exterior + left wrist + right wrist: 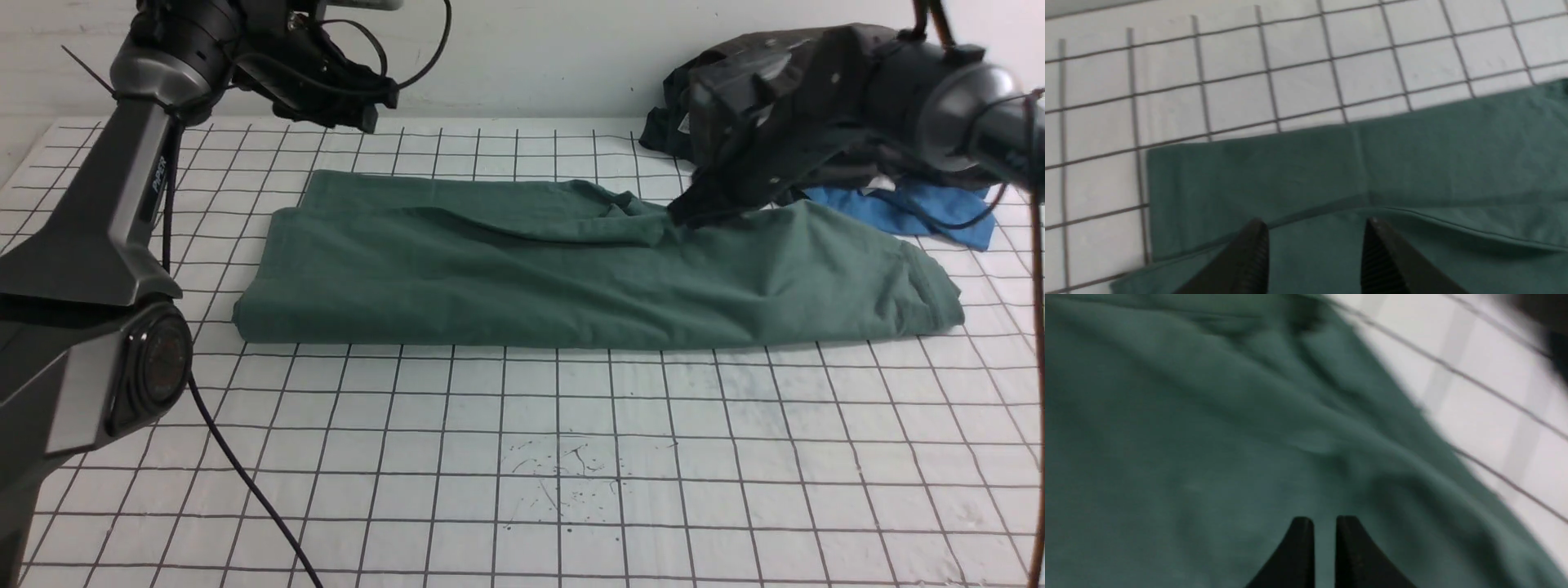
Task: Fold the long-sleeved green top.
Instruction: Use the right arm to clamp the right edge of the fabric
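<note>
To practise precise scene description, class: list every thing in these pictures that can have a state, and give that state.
green long-sleeved top: folded into a long band, rumpled near its middle.
left gripper: open, above the top, holding nothing.
right gripper: nearly shut, above the top's rumple.
dark garment: crumpled heap.
blue garment: crumpled, partly covered.

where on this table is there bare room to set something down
Widest bare patch: the gridded table in front of the green top, between its near edge and the robot. A narrower strip runs behind the top toward the wall, left of the dark garment. The back right is crowded: dark garment, blue garment and the right arm.
</note>
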Robot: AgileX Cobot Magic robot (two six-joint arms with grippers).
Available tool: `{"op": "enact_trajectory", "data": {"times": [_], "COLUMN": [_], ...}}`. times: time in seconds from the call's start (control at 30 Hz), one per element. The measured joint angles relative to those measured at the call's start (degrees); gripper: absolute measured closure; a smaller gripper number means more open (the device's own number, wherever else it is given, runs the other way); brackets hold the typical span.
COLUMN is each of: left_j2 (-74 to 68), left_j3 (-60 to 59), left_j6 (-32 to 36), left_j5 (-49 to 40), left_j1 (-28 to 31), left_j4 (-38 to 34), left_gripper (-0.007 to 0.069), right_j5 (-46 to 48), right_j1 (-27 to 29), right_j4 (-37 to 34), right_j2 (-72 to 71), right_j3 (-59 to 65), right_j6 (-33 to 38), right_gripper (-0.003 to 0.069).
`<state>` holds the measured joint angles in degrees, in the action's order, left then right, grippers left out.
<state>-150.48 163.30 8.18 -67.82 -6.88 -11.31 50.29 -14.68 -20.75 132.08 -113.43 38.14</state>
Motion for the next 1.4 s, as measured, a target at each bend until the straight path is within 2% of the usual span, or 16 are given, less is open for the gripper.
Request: {"op": "enact_trajectory", "data": {"times": [0.07,0.13,0.27,0.33,0.4,0.5,0.7,0.87,1.0,1.03,1.07,1.13,1.17,1.2,1.23,1.4], "left_j2": [0.25,1.10,3.18,4.90,5.46,5.35,2.72,-1.08,-4.84,-4.89,-5.03,-5.10,-5.10,-5.10,-5.16,-5.29], "left_j3": [0.00,-0.81,-3.72,-6.43,-8.08,-11.00,-11.75,-11.80,-11.86,-11.86,-11.81,-11.81,-11.81,-11.51,-10.65,-4.60], "left_j6": [0.83,1.17,1.63,2.33,2.86,3.13,0.23,-0.16,1.48,1.60,2.22,3.41,3.55,4.35,5.10,6.30], "left_j5": [-0.20,-0.52,-0.52,-0.52,-0.52,-0.60,0.95,3.04,5.76,5.92,6.82,7.23,7.23,7.31,7.26,8.53], "left_j1": [-0.81,-1.34,-1.46,-1.16,-0.73,1.35,6.34,7.72,7.72,7.72,7.72,7.72,7.72,7.60,7.38,6.59], "left_j4": [-0.12,0.08,1.23,3.74,5.11,7.41,8.91,8.91,6.64,6.48,5.62,5.16,5.16,5.00,5.06,5.00], "left_gripper": [0.0403,0.0449,0.0483,0.0471,0.0444,0.0335,0.0175,0.0162,0.0287,0.0295,0.0376,0.0482,0.0494,0.0564,0.0601,0.0631], "right_j5": [-1.43,-4.40,-13.08,-20.45,-23.53,-25.29,-13.00,-2.54,3.49,3.76,4.41,4.59,4.56,4.70,4.70,4.70], "right_j1": [-0.89,-1.06,-0.95,-0.04,0.90,4.11,8.19,8.77,8.77,8.77,8.77,8.77,8.77,8.77,8.77,8.77], "right_j4": [-7.43,-12.56,-17.69,-20.43,-21.29,-21.11,-14.59,-7.63,-4.20,-4.14,-4.06,-3.86,-3.86,-3.56,-3.30,-2.26], "right_j2": [3.30,6.55,10.64,13.28,14.22,14.20,10.26,8.17,8.03,8.03,8.03,8.03,8.03,8.03,8.03,8.03], "right_j3": [-0.42,-1.35,-4.78,-7.39,-8.41,-10.37,-11.71,-11.90,-11.90,-11.90,-11.90,-11.90,-11.90,-11.90,-11.90,-11.90], "right_j6": [9.16,15.22,18.53,14.41,10.20,1.41,-2.05,-3.02,-3.33,-3.33,-3.46,-3.86,-3.94,-4.31,-4.42,-4.61], "right_gripper": [0.0659,0.0669,0.0670,0.0670,0.0670,0.0665,0.0614,0.0559,0.0514,0.0512,0.0506,0.0503,0.0503,0.0502,0.0502,0.0502]}}
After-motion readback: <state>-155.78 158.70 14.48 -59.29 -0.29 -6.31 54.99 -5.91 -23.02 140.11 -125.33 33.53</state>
